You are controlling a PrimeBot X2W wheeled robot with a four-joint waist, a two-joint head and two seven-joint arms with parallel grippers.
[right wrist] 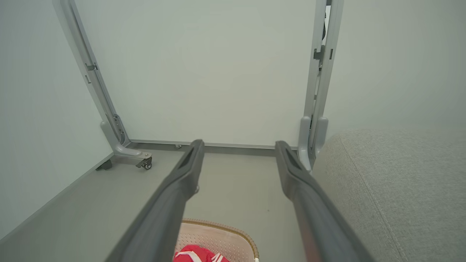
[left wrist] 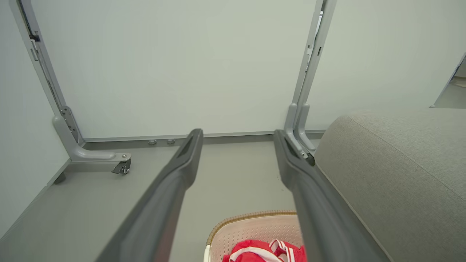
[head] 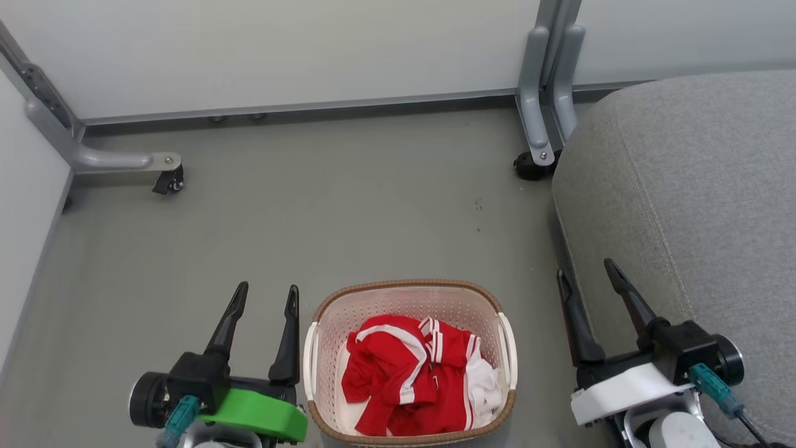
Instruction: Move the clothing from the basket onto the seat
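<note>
The clothing (head: pixel 410 379) is a soft red heap with white stripes. It lies crumpled inside the basket (head: pixel 407 286) and covers most of the bottom. It looks light and floppy, so I think it will sag and dangle when it is lifted, and one piece may drag another along with it. It will not break, and it does not look slippery. The best place to grab looks like the highest bump in the middle of the heap, where the folds bunch up and give a thick pinch of cloth. A thin edge could slide out. The basket is cream-white with little holes and a brown rim, and it stands on the grey floor (head: pixel 311 205). The left pincer (head: pixel 267 287) is just beside the basket's left side, with its two dark fingers apart and nothing between them. The right pincer (head: pixel 584 267) is on the other side, near the basket but not touching it, in front of the edge of the seat (head: pixel 696 186). Its fingers are apart too and hold nothing. The seat is a big grey cushion to the right of the basket. No clothing lies on it yet, so the job looks to be at its very start. Behind it all are pale wall panels (head: pixel 280 50) on grey legs (head: pixel 124 160) with small wheels.
</note>
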